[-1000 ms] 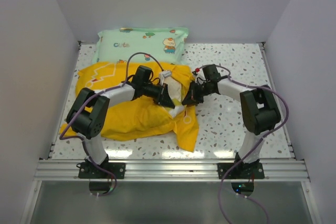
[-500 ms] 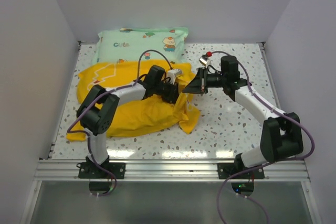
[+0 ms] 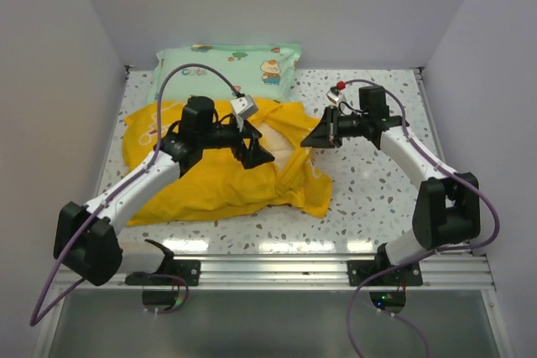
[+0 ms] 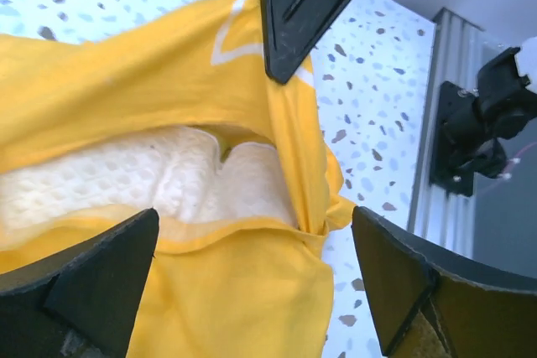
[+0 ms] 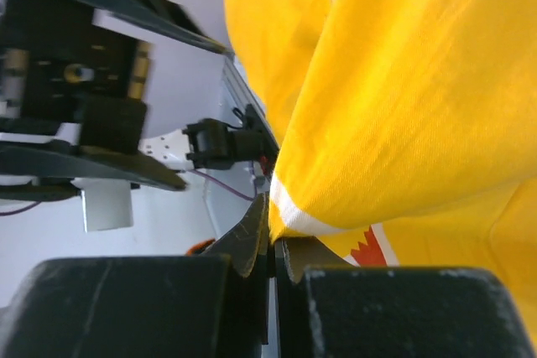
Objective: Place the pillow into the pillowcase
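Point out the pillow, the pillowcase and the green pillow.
pillow [image 4: 126,182], left wrist view, white textured face inside the opening
pillowcase [image 3: 226,189], top view, yellow upper panel
green pillow [image 3: 252,62], top view, printed face

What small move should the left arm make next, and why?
Probably lower the open left gripper onto the pillow and push it deeper: its end shows in the mouth of the pillowcase, whose edge the right gripper pinches.

Matt yellow woven cloth, soft and creased, on the pillowcase [image 3: 218,182]. The pillow [image 4: 126,178] shows cream-white cloth, rough and dimpled. The left gripper [image 4: 254,211] has fingers [image 4: 92,282] of matt black plastic. Speckled stone-look table [image 3: 369,182], slight sheen; near-edge rail [image 3: 277,270] bare brushed metal.
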`<action>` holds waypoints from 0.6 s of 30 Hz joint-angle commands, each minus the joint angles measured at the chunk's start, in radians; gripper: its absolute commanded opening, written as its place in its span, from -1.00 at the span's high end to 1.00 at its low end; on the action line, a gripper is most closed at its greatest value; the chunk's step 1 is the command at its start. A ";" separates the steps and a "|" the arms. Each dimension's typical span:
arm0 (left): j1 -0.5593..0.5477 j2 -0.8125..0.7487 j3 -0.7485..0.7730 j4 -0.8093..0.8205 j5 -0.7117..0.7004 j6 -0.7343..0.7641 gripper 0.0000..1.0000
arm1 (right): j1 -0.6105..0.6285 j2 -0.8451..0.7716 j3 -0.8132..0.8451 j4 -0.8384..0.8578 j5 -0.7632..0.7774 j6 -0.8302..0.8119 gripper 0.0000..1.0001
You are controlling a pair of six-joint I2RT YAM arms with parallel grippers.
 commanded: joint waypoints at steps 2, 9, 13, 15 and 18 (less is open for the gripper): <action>-0.004 -0.086 0.059 -0.205 -0.233 0.182 -1.00 | 0.000 0.018 0.036 -0.161 0.064 -0.183 1.00; -0.001 0.043 0.077 -0.159 -0.424 -0.003 -1.00 | 0.173 0.155 0.042 -0.059 0.147 -0.191 1.00; -0.025 0.104 0.035 -0.038 -0.385 -0.123 -0.73 | 0.233 0.243 0.030 -0.020 0.161 -0.163 1.00; -0.045 0.133 0.033 -0.018 -0.393 -0.160 -0.43 | 0.235 0.264 0.007 -0.052 0.185 -0.189 1.00; -0.080 0.213 0.033 0.001 -0.359 -0.205 -0.21 | 0.235 0.273 -0.022 -0.118 0.233 -0.275 1.00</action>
